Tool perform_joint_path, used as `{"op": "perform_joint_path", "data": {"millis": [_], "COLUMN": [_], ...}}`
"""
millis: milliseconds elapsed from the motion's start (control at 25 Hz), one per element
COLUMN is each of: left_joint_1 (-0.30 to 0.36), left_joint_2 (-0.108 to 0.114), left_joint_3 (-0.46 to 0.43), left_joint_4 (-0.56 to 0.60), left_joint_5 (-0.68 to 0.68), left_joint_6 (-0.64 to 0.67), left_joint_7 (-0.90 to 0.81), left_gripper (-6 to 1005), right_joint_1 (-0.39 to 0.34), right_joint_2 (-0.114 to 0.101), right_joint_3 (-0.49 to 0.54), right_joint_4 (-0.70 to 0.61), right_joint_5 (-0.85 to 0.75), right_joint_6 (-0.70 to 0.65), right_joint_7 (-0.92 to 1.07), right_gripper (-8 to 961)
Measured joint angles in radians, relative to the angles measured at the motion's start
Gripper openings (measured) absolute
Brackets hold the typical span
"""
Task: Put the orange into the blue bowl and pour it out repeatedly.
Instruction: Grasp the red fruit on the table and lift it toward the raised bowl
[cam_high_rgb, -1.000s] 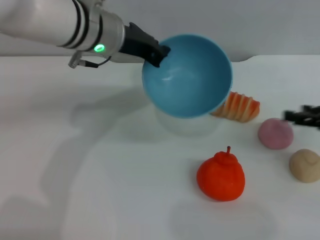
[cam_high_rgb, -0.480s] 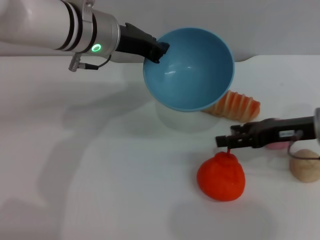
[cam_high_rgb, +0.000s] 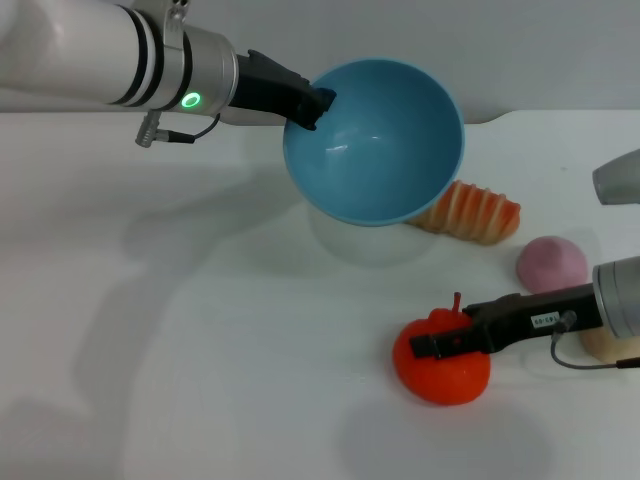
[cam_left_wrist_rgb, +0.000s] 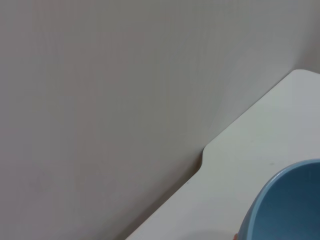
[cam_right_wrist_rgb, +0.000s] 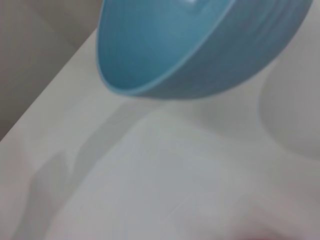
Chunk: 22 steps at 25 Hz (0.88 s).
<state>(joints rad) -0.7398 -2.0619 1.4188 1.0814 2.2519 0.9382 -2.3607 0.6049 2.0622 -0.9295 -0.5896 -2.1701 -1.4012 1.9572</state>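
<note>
Blue bowl (cam_high_rgb: 375, 140): held tilted above the white table (cam_high_rgb: 200, 350) at the far middle, its opening turned toward the camera and the right; nothing was seen inside it. Its rim was also caught in the left wrist view (cam_left_wrist_rgb: 285, 210) and its underside in the right wrist view (cam_right_wrist_rgb: 200, 50).
Left hand (cam_high_rgb: 310, 105): clamped on the bowl's left rim, reached in from the upper left.
Orange (cam_high_rgb: 440, 365): rested on the table, near and to the right of centre — well apart from the bowl, below it in the head view, with its stem nub upward.
Right hand (cam_high_rgb: 428, 347): reached in from the right edge, its dark fingers laid across the top of the orange; whether they were apart or together could not be told.
Striped bread loaf (cam_high_rgb: 475, 212): lain on the table just beside the bowl's lower right edge, partly hidden behind it.
Pink ball (cam_high_rgb: 551, 265): set on the table right of the loaf, near the right arm.
Beige ball (cam_high_rgb: 600, 348): mostly hidden behind the right arm at the right edge.
</note>
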Motion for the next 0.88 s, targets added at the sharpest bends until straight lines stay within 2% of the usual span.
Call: {"op": "perform_joint_path", "data": {"millis": [480, 800, 880], "left_joint_1": [0.013, 0.011, 0.011], "left_joint_2": [0.0, 0.0, 0.0], "left_joint_3": [0.019, 0.026, 0.026], "left_joint_4": [0.0, 0.0, 0.0], "left_joint_5": [0.003, 0.006, 0.006], "left_joint_6": [-0.026, -0.026, -0.026], "left_joint_7": [0.001, 0.001, 0.002], "left_gripper": [0, -1, 0], "right_joint_1": [-0.011, -0.02, -0.041], "right_joint_2": [0.004, 0.005, 0.005], "right_joint_3": [-0.006, -0.005, -0.005], "right_joint_4": [-0.004, -0.023, -0.059], "right_joint_5": [0.008, 0.04, 0.079], "right_joint_6": [0.007, -0.002, -0.021], "right_joint_7": [-0.005, -0.009, -0.019], "right_gripper": [726, 266, 231]}}
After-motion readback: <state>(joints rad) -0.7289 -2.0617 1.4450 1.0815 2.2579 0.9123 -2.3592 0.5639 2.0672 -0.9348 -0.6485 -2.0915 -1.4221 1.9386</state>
